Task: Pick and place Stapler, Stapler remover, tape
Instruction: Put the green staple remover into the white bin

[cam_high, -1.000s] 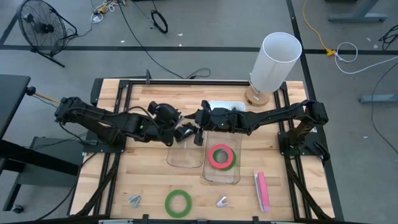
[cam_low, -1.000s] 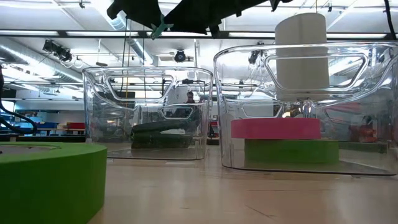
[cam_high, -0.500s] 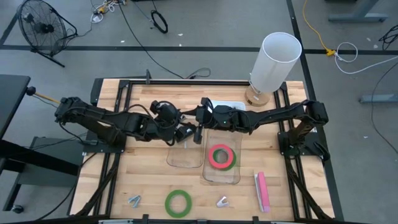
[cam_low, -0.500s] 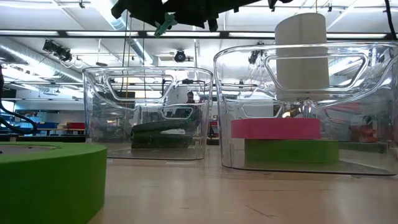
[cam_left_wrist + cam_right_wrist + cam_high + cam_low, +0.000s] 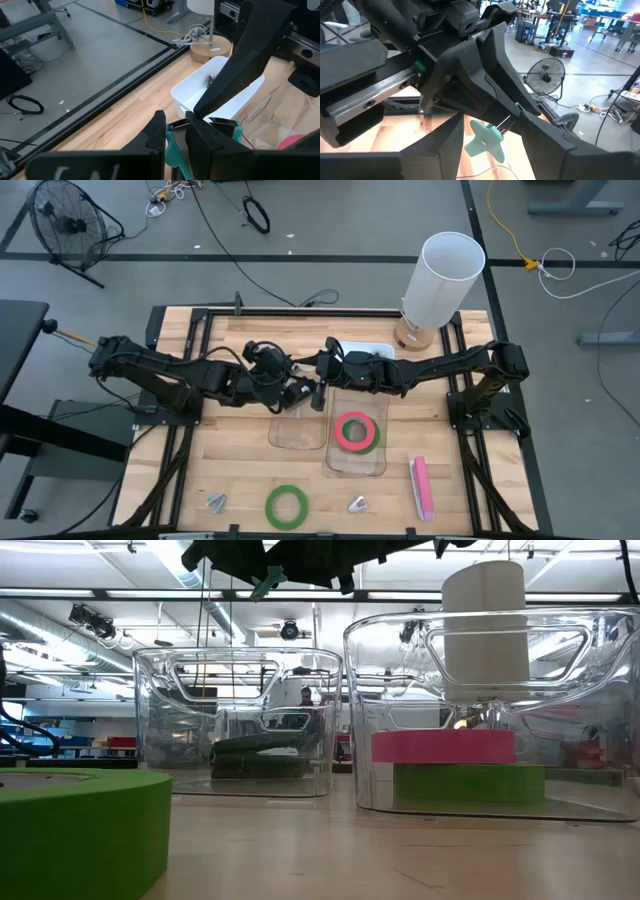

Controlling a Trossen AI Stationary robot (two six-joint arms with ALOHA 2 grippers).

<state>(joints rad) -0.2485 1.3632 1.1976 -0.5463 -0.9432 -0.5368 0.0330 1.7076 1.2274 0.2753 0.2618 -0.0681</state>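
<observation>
My two grippers meet in mid-air over the left clear bin (image 5: pixel 297 438). My left gripper (image 5: pixel 303 392) is shut on a small teal tool (image 5: pixel 482 139) with a thin metal stem. My right gripper (image 5: pixel 485 150) faces it, open, its fingers standing on either side of the tool's cross-shaped free end; I cannot tell whether they touch it. A red-pink tape roll (image 5: pixel 356 430) lies on a green one inside the right clear bin (image 5: pixel 356 468). Another green tape roll (image 5: pixel 286 506) lies flat near the table's near edge, and a pink stapler (image 5: pixel 421 486) at the near right. My left gripper pinches the teal tool between its two fingers, with teal showing in the gap between them (image 5: pixel 174 145). The tool's cross-shaped end (image 5: pixel 481 141) sticks out past the fingertips toward my right gripper. The tool is lifted clear, high above the bins (image 5: pixel 264 581).
A dark object (image 5: pixel 262 755) lies in the left bin. Two small metal pieces (image 5: pixel 216 501) (image 5: pixel 357 503) lie at the near edge. A white tray (image 5: pixel 365 350) and a tall white cylinder on a wooden foot (image 5: pixel 440 280) stand at the far side.
</observation>
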